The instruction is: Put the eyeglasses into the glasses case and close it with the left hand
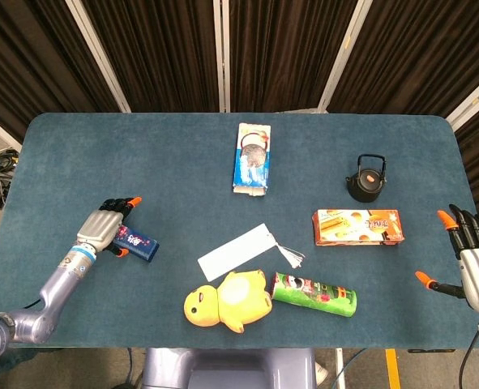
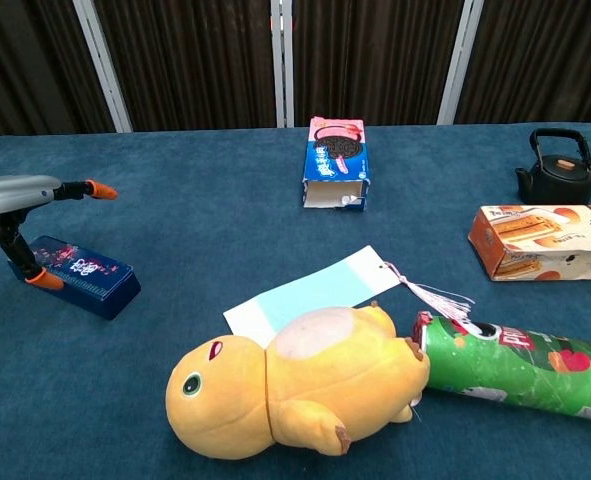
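The glasses case [image 1: 139, 244] [image 2: 80, 275] is a dark blue box with a red and white print. It lies closed on the blue table at the left. My left hand [image 1: 107, 224] [image 2: 20, 195] hovers over the case's left end, fingers stretched out above the lid and thumb tip at the case's near long side; it holds nothing. No eyeglasses show in either view. My right hand [image 1: 470, 251] hangs off the table's right edge with its fingers spread and empty; the chest view does not show it.
A cookie box [image 1: 252, 156] [image 2: 336, 160] lies at the back centre, with a black kettle [image 1: 366, 178] [image 2: 557, 170] and an orange box [image 1: 358, 226] [image 2: 545, 240] to the right. Near the front are a paper tag [image 1: 233, 252], a yellow plush [image 1: 227, 300] and a green tube [image 1: 314, 293].
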